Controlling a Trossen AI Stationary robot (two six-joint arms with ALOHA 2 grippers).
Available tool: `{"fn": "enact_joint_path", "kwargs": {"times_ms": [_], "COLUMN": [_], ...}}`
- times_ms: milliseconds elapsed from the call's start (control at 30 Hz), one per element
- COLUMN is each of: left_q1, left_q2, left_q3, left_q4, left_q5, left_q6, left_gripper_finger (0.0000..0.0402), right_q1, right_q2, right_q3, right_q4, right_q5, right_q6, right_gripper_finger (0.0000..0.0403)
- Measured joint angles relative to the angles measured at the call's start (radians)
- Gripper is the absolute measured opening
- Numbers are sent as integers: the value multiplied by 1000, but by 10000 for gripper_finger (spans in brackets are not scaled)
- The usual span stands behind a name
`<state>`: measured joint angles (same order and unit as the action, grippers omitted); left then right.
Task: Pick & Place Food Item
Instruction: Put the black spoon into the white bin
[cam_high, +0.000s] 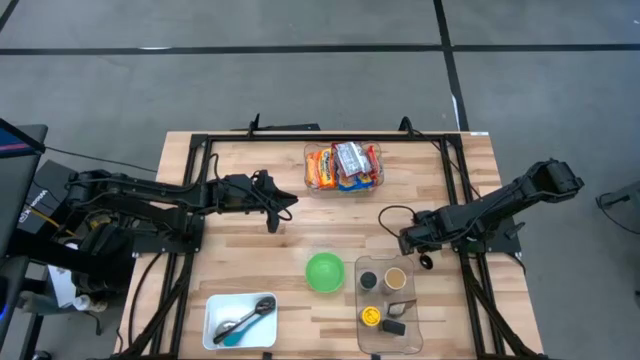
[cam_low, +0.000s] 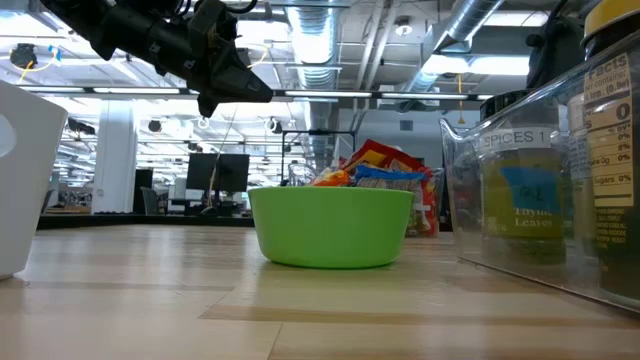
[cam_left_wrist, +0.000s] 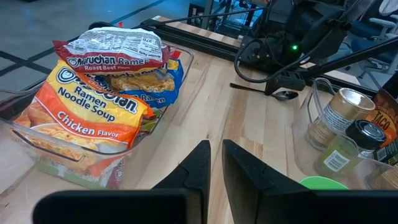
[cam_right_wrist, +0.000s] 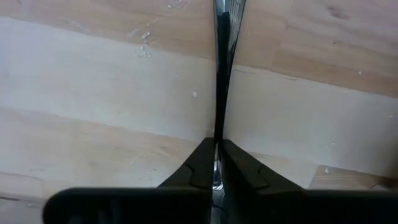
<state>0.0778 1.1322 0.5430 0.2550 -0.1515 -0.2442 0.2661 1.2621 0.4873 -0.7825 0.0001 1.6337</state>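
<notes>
Nearest, at the front edge of the desk (cam_high: 250, 260), stand a white plastic bin (cam_high: 212, 305) with a metal spoon (cam_high: 240, 322) in it and a clear tray (cam_high: 416, 300) of spice jars. Just behind them is the green bowl (cam_low: 330, 225), round, smooth, matt plastic, with nothing in it.

Farther back, at the middle of the desk, are the two arms. The right hand (cam_high: 403, 241) is low over the bare wood beside the spice tray. Its fingers are together, and a thin dark strip runs out from between them. It is the handle of a dark spoon; I cannot tell whether it is held.

The left hand (cam_left_wrist: 215, 163) hangs above the desk and points at the food. Its fingers are almost together, with only a narrow slit between them and nothing in it.

Farthest, at the back edge, is the clear bin (cam_left_wrist: 37, 149) with rounded walls, full of ramen packets. These are flat, crinkled, glossy film bags. A silver and red roast beef packet (cam_left_wrist: 115, 48) lies on top, and an orange chicken packet (cam_left_wrist: 87, 109) lies below it.

I judge the step to be the right hand handling the dark spoon, with no packet yet taken. The next move asks the right hand to go on working with the spoon, while the left hand stays still. The film of a packet is slippery and bends easily, so a grip on the sealed edge seems safer. The bowl looks a likely place to put it.
</notes>
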Motion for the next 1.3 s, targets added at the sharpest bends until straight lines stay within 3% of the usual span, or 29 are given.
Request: {"fn": "enact_joint_path", "kwargs": {"times_ms": [267,600,833,1067,1300], "left_q1": [0,0,0,0,0], "left_q2": [0,0,0,0,0], "left_q3": [0,0,0,0,0], "left_q4": [0,0,0,0,2], "left_q5": [0,0,0,0,0], "left_q6": [0,0,0,0,0], "left_gripper_finger": [34,34,34,34,34], "right_q1": [0,0,0,0,8], "right_q2": [0,0,0,0,3], "right_q3": [0,0,0,7,104], "right_q4": [-1,2,0,-4,-62], "right_q5": [0,3,11,21,167], "right_q6": [-19,-41,-75,-116,-217], "right_gripper_finger": [9,31,6,6,4]}}
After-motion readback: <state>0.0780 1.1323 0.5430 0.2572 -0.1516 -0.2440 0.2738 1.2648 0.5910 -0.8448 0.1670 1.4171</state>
